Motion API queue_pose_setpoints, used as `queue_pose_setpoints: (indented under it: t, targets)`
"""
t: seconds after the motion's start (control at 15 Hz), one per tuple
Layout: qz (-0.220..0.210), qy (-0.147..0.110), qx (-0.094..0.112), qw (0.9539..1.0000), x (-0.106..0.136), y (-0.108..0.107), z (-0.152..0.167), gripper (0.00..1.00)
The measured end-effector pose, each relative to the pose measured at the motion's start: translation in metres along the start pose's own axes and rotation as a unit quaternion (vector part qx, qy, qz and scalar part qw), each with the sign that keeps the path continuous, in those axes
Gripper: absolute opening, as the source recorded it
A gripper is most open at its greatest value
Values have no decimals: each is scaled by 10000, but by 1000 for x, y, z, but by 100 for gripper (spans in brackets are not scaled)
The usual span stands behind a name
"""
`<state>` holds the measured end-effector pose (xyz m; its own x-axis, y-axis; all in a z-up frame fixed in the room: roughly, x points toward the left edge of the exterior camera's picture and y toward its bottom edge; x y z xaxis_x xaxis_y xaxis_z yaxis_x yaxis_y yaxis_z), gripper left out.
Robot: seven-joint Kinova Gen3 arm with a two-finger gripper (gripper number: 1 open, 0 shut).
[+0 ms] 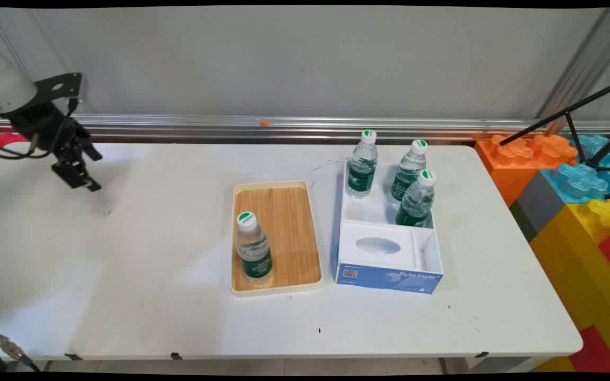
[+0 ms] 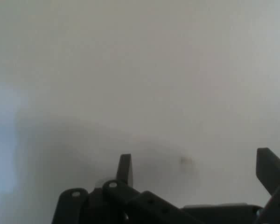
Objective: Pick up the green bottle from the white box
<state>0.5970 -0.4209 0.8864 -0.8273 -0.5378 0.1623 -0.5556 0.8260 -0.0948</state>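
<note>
Four bottles are standing on the worktop (image 1: 151, 254), and nothing is touching any of them. Going by size, the worktop is carrying a blue-and-white box (image 1: 389, 248) on the right and, just beside it to the left, a tray (image 1: 284, 233) with a wood-grain floor. Three bottles are sitting in the box's far compartment: one (image 1: 362, 166) at the left, one (image 1: 408, 172) at the far right and one (image 1: 417, 200) nearer, the last two crowding each other closely. The lone bottle (image 1: 253, 248) is standing upright in the tray's near left corner.

The gripper (image 1: 83, 172) is hanging over the worktop's far left, well apart from the tray and the box, and is nearest to bare surface. The hand view is showing its fingers (image 2: 124, 170) spread apart with only plain white worktop between them, so it is holding nothing.

As for risk, the bottles are looking tall and narrow, so I judge that a sideways brush from a finger would be tipping one over. The pair in the box are leaving little room between them, and a finger entering there could be knocking the neighbour. The tray and box look light and might be sliding if pushed.
</note>
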Motion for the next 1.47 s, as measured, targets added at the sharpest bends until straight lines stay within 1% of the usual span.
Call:
queue_pose_setpoints:
  t: [0.13,0.27,0.47,0.6,0.73,0.93,1.13,1.2,1.47]
  targets:
    - [6,167,-73,9998,19,-5,-1,100]
    - [51,382,-162,9991,48,-7,-2,100]
    - [96,674,-238,9974,101,-5,-4,100]
    - [50,873,-280,9958,137,1,-7,100]
    - [4,1015,-311,9943,161,6,-9,100]
    - [-114,1304,-335,9908,210,14,-12,100]
    - [-282,1572,-374,9865,252,26,-13,100]
    - [-346,1646,-378,9850,263,30,-12,100]
    - [-585,1876,-425,9796,295,43,-4,100]
